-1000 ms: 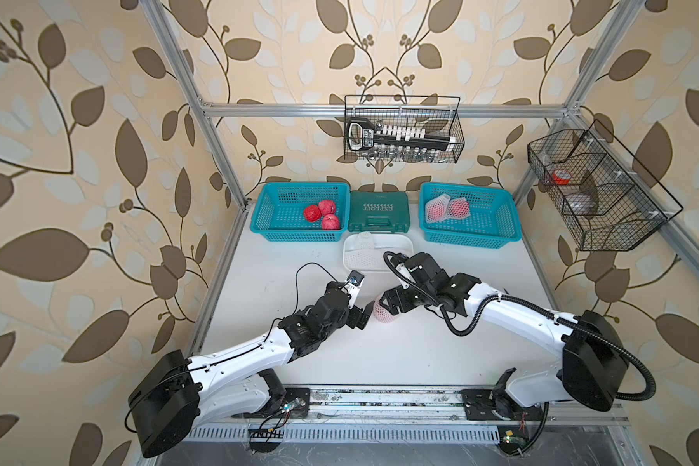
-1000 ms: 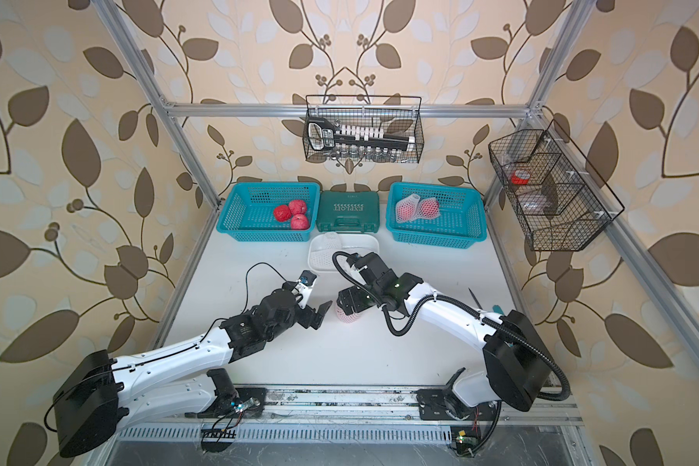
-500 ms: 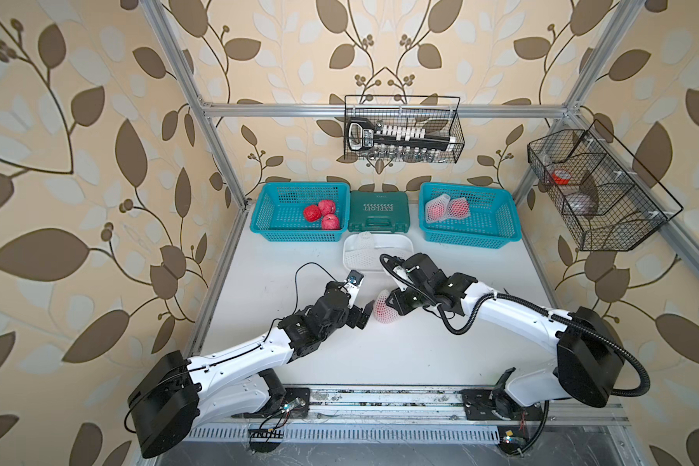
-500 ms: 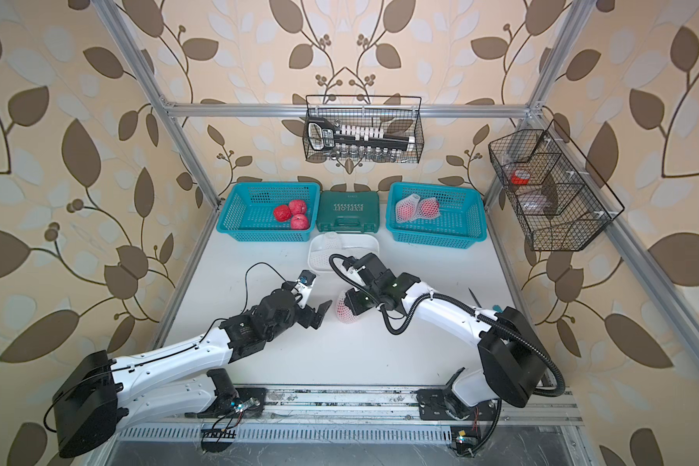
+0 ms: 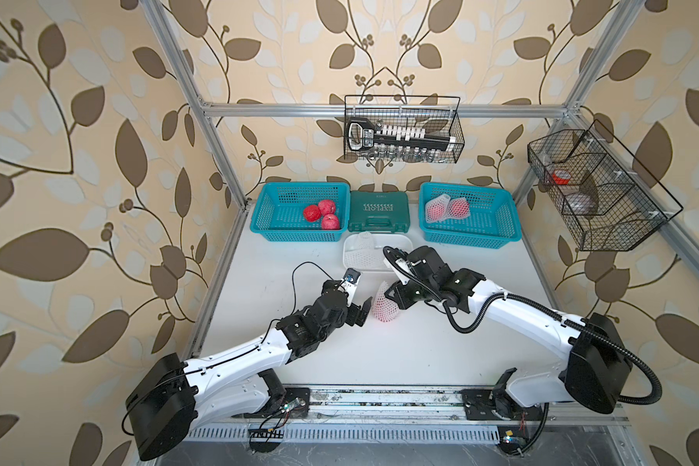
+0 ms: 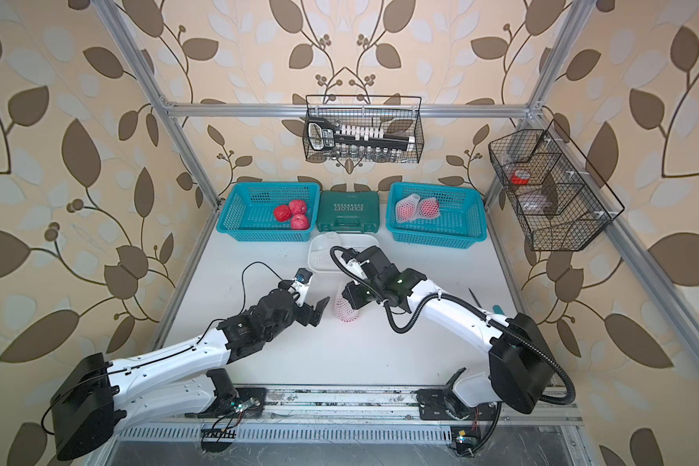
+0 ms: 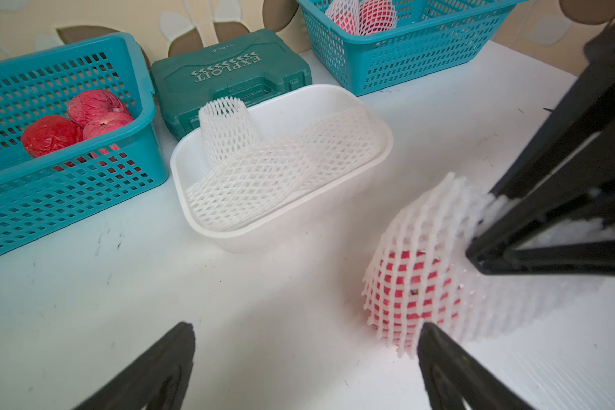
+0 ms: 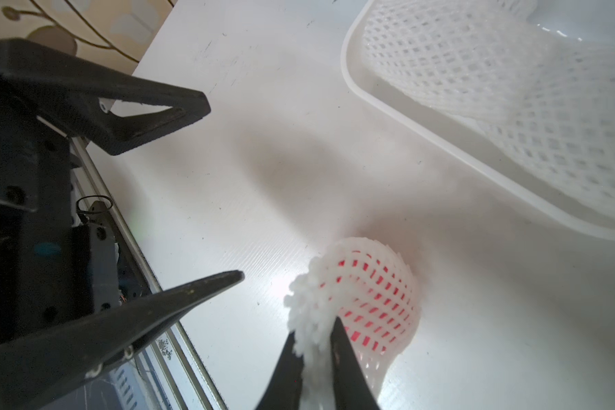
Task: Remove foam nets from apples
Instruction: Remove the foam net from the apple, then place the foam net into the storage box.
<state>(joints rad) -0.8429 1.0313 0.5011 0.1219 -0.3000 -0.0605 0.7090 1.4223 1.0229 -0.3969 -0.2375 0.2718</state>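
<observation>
A netted apple (image 5: 385,308) stands on the white table between my two arms, red skin showing through the foam net (image 7: 416,284). My right gripper (image 8: 315,330) is shut on the bunched top end of that net, which is pulled up into a cone. Just left of the apple, my left gripper (image 7: 308,328) is open and holds nothing; one of its fingertips (image 7: 430,333) is close to the net's lower edge. Three bare apples (image 5: 321,214) lie in the left teal basket (image 5: 259,226). Two netted apples (image 5: 446,210) lie in the right teal basket (image 5: 509,226). Empty foam nets (image 7: 263,170) fill the white tub (image 7: 281,245).
A green tool case (image 5: 378,212) sits between the two baskets at the back. Black wire baskets hang on the back wall (image 5: 402,129) and the right wall (image 5: 598,193). A small tool (image 6: 475,298) lies on the table behind my right arm.
My right gripper has closed on the top of the net and now pinches it. The left arm has stayed where it was, open.
</observation>
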